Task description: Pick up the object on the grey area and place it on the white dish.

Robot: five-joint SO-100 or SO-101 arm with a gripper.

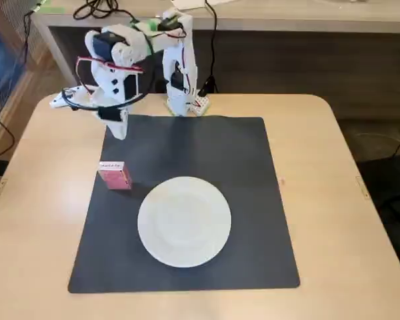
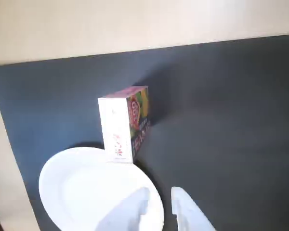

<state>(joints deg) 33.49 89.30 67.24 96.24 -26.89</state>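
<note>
The small pink-red box (image 1: 113, 175) with a pale labelled top stands on the dark grey mat (image 1: 207, 147), near its left edge in the fixed view. The round white dish (image 1: 184, 221) lies on the mat to the right of the box and nearer the front, apart from it. My gripper (image 1: 118, 129) hangs above the mat's far left corner, behind the box and empty. In the wrist view the box (image 2: 123, 122) is ahead of the gripper (image 2: 159, 192), whose fingers stand a little apart, with the dish (image 2: 82, 192) at lower left on the mat (image 2: 221, 110).
The tan wooden tabletop (image 1: 40, 220) surrounds the mat. The arm's base (image 1: 185, 100) stands at the mat's far edge, with cables behind it. A wooden ledge (image 1: 287, 13) runs along the back.
</note>
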